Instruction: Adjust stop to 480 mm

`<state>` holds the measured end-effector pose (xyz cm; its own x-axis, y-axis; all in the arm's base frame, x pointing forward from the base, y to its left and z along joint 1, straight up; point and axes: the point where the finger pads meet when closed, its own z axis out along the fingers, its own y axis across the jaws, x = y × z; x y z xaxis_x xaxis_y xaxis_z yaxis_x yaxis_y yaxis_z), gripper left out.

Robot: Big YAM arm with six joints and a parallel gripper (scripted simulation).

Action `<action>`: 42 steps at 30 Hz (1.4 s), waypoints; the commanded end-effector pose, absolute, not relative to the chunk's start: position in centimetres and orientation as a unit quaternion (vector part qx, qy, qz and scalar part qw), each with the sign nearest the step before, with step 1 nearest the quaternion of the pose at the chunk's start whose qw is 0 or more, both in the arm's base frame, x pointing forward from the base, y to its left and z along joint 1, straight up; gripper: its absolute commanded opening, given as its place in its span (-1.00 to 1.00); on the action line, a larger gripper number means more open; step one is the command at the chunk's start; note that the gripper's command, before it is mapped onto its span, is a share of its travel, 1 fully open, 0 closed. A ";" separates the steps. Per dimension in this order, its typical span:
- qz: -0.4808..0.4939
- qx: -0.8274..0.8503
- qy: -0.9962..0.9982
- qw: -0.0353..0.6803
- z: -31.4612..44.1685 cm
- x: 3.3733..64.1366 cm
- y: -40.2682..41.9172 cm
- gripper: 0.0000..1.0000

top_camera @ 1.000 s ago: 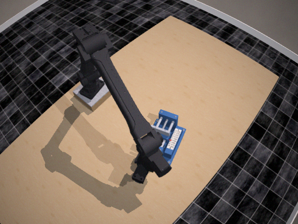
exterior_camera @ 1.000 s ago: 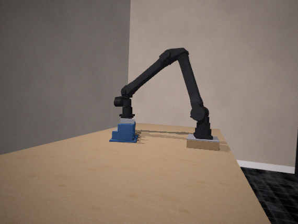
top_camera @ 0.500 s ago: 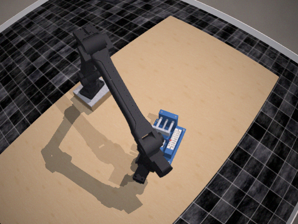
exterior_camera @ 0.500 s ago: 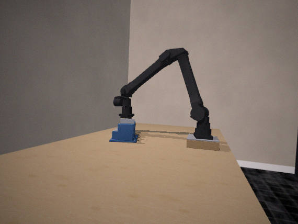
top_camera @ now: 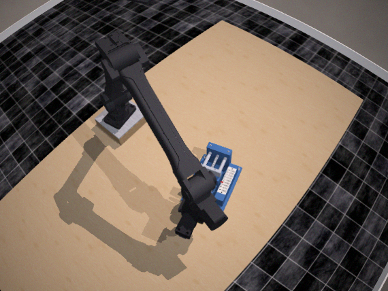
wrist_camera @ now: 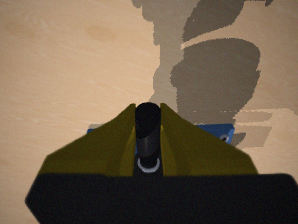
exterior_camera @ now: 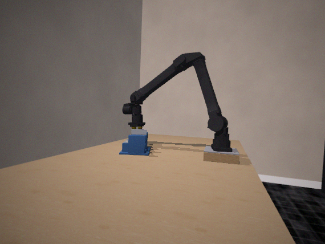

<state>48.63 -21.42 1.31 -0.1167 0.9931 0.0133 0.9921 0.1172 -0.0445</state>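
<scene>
A blue stop fixture (top_camera: 229,190) (exterior_camera: 136,145) stands on the wooden table. It carries a white scale (top_camera: 227,179) with a small red pointer (top_camera: 222,182) and silver rods (top_camera: 214,161). In the wrist view my gripper (wrist_camera: 148,111) has its yellow fingers shut on the black handle of the handwheel (wrist_camera: 148,131), which stands upright between them. The gripper (exterior_camera: 137,125) comes straight down onto the top of the fixture. The arm hides the handwheel in the top view. The scale figures are too small to read.
The arm's base sits on a grey block (top_camera: 120,126) (exterior_camera: 222,155) at the table's far edge. The table's (top_camera: 255,102) right edge drops to a dark tiled floor (top_camera: 354,204).
</scene>
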 end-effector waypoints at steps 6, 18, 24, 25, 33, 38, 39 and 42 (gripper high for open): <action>-0.015 -0.661 -0.749 -0.041 7.3 53.4 -21.4 -0.87; -0.015 -0.661 -0.749 -0.041 9.1 52.8 -21.5 -0.87; -0.015 -0.660 -0.750 -0.042 9.7 52.3 -21.5 -0.87; -0.014 -0.657 -0.753 -0.042 10.0 52.0 -21.6 -0.87; -0.015 -0.657 -0.752 -0.044 10.4 50.8 -21.8 -0.87; -0.007 -0.662 -0.749 -0.022 9.0 48.2 -22.1 -0.87; -0.007 -0.662 -0.749 -0.022 9.0 48.2 -22.1 -0.87; -0.005 -0.662 -0.749 -0.017 8.9 47.3 -22.1 -0.87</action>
<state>47.46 -21.57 5.32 -0.1209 0.9926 0.0087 0.9923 0.1211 -0.0267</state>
